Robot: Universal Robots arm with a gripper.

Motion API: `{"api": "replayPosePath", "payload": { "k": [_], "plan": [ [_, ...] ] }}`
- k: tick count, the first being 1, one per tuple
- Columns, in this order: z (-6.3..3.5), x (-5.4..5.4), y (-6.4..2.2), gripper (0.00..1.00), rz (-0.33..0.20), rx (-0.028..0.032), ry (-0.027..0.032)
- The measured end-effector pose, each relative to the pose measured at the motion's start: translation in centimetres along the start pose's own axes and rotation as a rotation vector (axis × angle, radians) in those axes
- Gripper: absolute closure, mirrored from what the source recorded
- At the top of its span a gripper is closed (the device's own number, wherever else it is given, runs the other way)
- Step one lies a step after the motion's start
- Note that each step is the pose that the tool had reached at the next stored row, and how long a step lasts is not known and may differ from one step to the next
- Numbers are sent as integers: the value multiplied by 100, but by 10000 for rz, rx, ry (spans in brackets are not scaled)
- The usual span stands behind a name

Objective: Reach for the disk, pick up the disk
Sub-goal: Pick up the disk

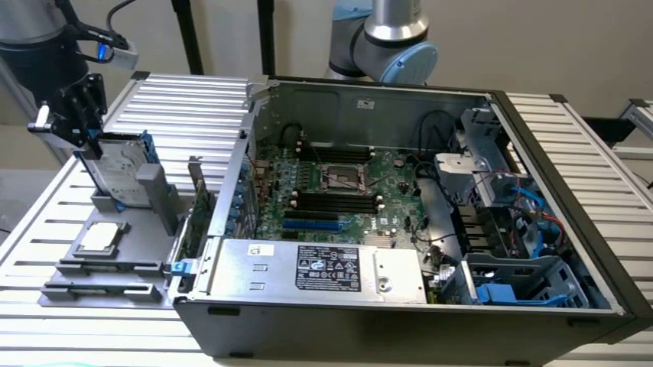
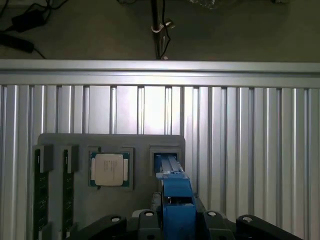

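Note:
The disk (image 1: pixel 121 174) stands on edge, a little tilted, in a slot of the grey holder (image 1: pixel 122 264) at the exterior view's left. Its silver face carries a white label, and blue caddy rails run along its edges. My black gripper (image 1: pixel 94 149) comes down on its top edge from above. In the wrist view the blue caddy edge (image 2: pixel 175 192) runs up from the slot straight into my gripper (image 2: pixel 175 216). The grey pads (image 2: pixel 148 216) lie against the caddy on both sides, so the gripper is shut on the disk. The disk's lower end sits at the slot.
A small square silver chip (image 1: pixel 99 237) (image 2: pixel 109 169) lies in the holder beside the disk, with memory sticks (image 2: pixel 41 192) further along. The open computer case (image 1: pixel 571 229) with its labelled grey box (image 1: pixel 316 267) stands to the exterior view's right. A second arm (image 1: pixel 386 42) rises behind it.

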State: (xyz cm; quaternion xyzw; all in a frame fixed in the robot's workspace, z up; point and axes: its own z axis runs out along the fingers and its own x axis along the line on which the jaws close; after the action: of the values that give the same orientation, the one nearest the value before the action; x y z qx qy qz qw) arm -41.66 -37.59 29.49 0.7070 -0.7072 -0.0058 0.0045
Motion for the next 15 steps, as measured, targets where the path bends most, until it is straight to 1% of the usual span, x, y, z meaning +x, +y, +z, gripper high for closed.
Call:
{"api": "replayPosePath", "payload": {
  "k": [12,15],
  "plan": [
    [-1,3,0,67,-1,0,1],
    [-13,3,0,67,0,1,0]
  ]
}}
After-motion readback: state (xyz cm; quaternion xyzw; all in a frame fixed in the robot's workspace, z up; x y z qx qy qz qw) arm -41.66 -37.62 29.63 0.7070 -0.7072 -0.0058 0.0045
